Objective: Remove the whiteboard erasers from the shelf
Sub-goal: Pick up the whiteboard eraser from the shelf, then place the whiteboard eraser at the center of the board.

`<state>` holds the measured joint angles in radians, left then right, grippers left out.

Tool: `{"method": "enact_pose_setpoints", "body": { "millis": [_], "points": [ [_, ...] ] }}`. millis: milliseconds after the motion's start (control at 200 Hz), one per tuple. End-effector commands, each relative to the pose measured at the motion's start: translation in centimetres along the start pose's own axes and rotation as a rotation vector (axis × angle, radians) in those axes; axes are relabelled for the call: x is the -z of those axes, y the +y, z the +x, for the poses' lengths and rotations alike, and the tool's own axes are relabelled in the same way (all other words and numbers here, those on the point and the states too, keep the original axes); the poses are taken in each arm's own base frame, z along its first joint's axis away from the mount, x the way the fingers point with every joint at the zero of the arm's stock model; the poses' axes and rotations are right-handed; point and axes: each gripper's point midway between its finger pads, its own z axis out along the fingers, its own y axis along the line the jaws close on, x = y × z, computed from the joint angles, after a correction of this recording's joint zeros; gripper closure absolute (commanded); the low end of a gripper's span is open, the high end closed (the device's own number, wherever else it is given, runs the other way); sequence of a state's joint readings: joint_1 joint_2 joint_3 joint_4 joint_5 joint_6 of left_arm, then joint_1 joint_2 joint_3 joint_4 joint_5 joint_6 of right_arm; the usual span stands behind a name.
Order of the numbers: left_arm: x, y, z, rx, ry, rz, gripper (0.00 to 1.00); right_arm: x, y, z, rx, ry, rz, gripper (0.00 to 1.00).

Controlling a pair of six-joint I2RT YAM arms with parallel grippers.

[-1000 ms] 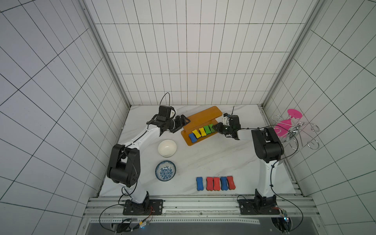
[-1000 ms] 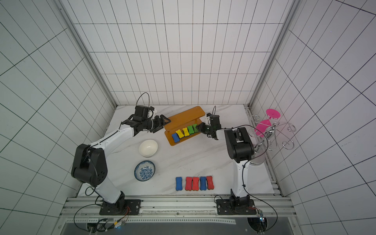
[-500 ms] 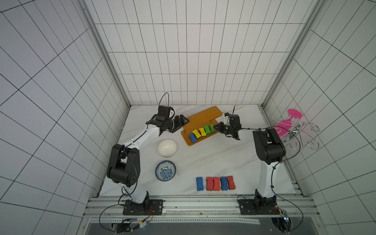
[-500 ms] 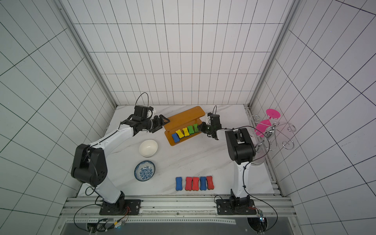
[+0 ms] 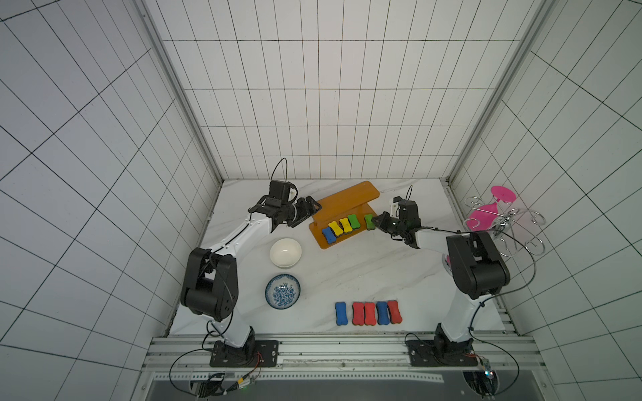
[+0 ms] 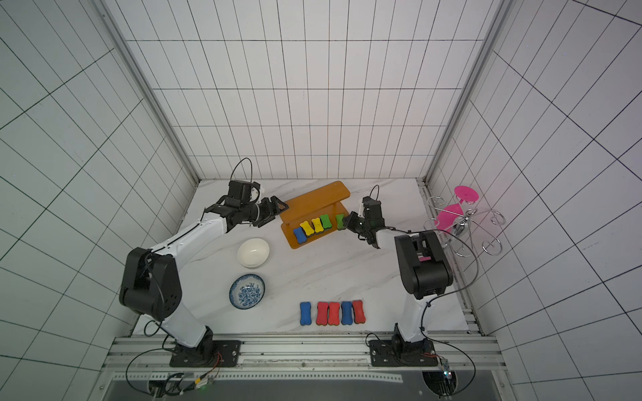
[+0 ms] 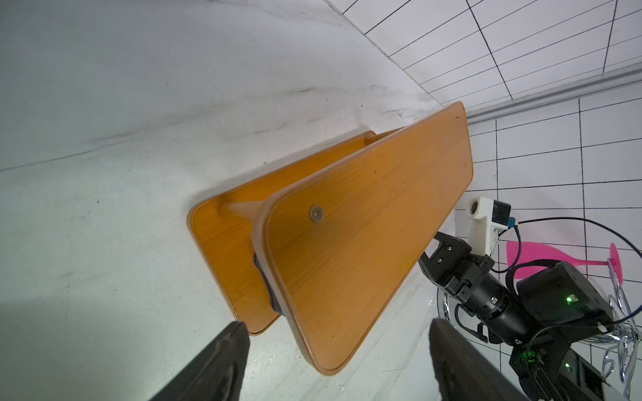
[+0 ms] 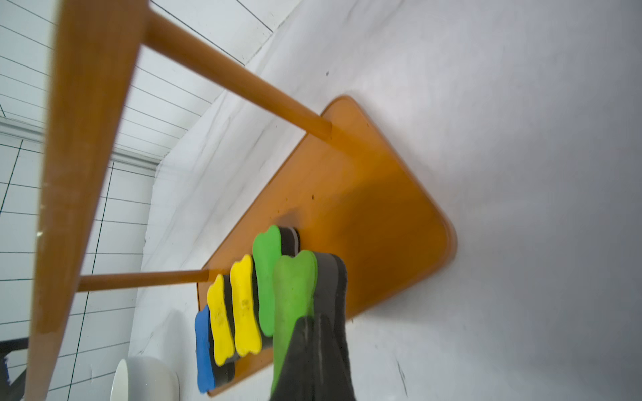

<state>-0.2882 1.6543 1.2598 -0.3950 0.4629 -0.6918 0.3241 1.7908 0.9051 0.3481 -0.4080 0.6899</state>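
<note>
Whiteboard erasers (image 5: 342, 227): four lie in a row on the lower board of the shelf (image 5: 347, 201), at twelve o'clock on the table (image 5: 347, 277); five more sit near six o'clock. Right gripper (image 5: 376, 221), at the shelf's three o'clock, pinches a green eraser (image 8: 293, 284) just beside the row; left gripper (image 5: 314, 207), at its nine o'clock, stands spread
</note>
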Motion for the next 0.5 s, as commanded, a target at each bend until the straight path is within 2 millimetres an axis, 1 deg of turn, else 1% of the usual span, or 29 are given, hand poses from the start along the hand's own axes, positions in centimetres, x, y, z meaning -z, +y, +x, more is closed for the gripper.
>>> {"method": "enact_pose_setpoints", "body": {
  "millis": [0, 75, 185, 295, 390, 495],
  "points": [
    [1.2, -0.9, 0.7, -0.043, -0.013, 0.004, 0.15, 2.9, 0.0, 1.6, 0.006, -0.016, 0.056, 1.00],
    [1.4, -1.0, 1.2, -0.052, -0.007, 0.006, 0.15, 5.0, -0.1, 3.2, 0.016, -0.002, 0.086, 1.00],
    [1.7, -1.1, 2.0, -0.067, 0.000, 0.008, 0.15, 8.0, -0.9, 6.1, 0.017, 0.018, 0.137, 1.00],
    [1.8, -0.8, 2.7, -0.074, 0.011, 0.000, 0.15, 10.6, -1.2, 8.9, 0.029, 0.042, 0.180, 1.00],
    [2.1, 0.0, 2.8, -0.086, 0.004, -0.029, 0.14, 12.1, -1.5, 10.9, 0.039, 0.058, 0.195, 1.00],
    [2.4, -0.2, 2.8, -0.091, 0.000, -0.022, 0.14, 13.4, -1.7, 12.7, 0.054, 0.070, 0.202, 1.00]
  ]
}}
